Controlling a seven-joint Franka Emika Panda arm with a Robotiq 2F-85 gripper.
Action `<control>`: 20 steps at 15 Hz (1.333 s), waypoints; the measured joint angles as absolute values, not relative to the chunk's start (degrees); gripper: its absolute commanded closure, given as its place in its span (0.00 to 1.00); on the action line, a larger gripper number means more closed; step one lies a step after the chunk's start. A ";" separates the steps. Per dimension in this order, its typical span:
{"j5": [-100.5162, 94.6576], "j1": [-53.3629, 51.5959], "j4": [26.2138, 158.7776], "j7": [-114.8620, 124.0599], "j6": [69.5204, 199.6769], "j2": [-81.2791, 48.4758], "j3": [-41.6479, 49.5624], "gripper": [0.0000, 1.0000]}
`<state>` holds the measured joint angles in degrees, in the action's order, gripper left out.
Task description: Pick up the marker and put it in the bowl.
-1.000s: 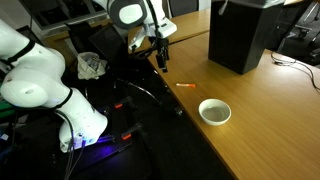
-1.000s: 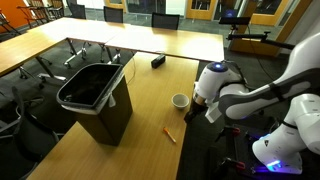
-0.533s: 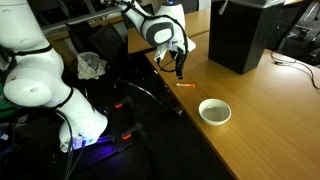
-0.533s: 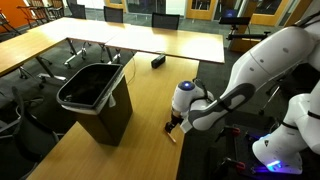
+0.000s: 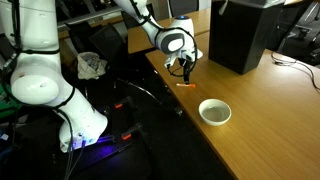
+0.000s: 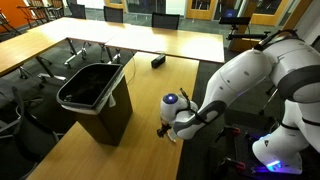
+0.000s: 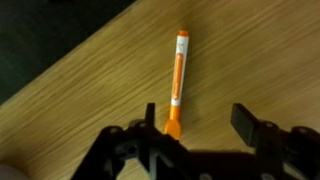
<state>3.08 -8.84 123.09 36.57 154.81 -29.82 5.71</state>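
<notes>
Gripper: your black two-finger gripper [image 7: 197, 128] is spread wide and holds nothing. It points down, just above the table.
Fingers: in the wrist view, one finger [image 7: 148, 120] shows at the picture's left of the gap and the other at its right, with bare wood between them.
Marker: the thin orange-and-white marker [image 7: 177, 80] lies flat on the light wooden table [image 5: 262, 125]. Its near orange end sits inside the gap, close to the finger on the picture's left. You cannot tell whether they touch. The rest of the marker runs away from the gripper.
Marker, exterior: in an exterior view it lies directly under the fingertips, near the table's edge.
Bowl: the small round white bowl with a cream inside [image 5: 214, 121] stands upright on the same table, near the marker but apart from it. Nothing shows inside it.
Box: the tall black open-topped box [image 5: 240, 40] stands farther back on the table, well apart from the bowl.
Arm: the white arm [image 6: 245, 85] reaches over the table's edge.
</notes>
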 measured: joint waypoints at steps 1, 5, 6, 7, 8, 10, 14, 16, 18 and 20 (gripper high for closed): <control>3.10 -9.45 122.24 36.65 154.81 -30.91 6.37 0.47; 3.36 -10.43 120.29 36.67 154.80 -33.39 8.06 0.79; 3.39 -10.43 120.08 36.67 154.80 -33.69 8.33 0.85; 3.40 -10.44 119.88 36.67 154.80 -33.98 8.59 0.92; 3.49 -10.44 119.69 36.67 154.81 -34.18 8.70 0.99; 3.61 -10.49 119.48 36.67 154.80 -34.24 8.70 0.95; 3.61 -10.93 119.46 36.68 154.79 -34.21 9.49 0.95; 3.41 -11.85 119.33 37.56 154.93 -33.84 11.62 0.95; 3.36 -12.34 119.18 38.14 155.34 -33.04 14.21 0.95; 3.30 -12.36 119.16 38.75 156.49 -31.95 16.97 0.95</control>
